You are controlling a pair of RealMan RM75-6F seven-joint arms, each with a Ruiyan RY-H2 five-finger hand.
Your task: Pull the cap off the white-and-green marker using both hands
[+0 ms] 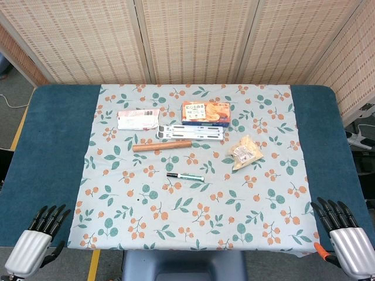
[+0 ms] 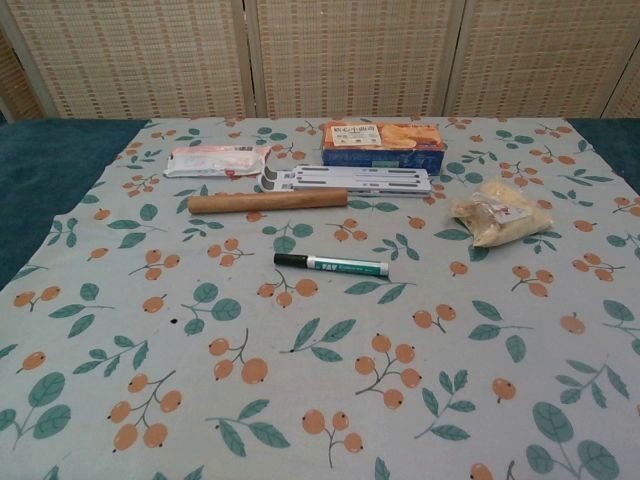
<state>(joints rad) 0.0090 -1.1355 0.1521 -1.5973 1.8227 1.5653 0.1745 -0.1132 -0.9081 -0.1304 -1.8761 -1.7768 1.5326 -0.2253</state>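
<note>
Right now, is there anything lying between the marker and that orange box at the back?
Yes. In both views a wooden stick and a white slotted rack lie between the marker and the orange box.

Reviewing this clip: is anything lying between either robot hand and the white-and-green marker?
Nothing visible does. The white-and-green marker lies alone mid-cloth; the left robot hand and right robot hand sit at the near corners with only bare patterned cloth between. The wooden stick, snack bag and boxes lie beyond the marker.
</note>
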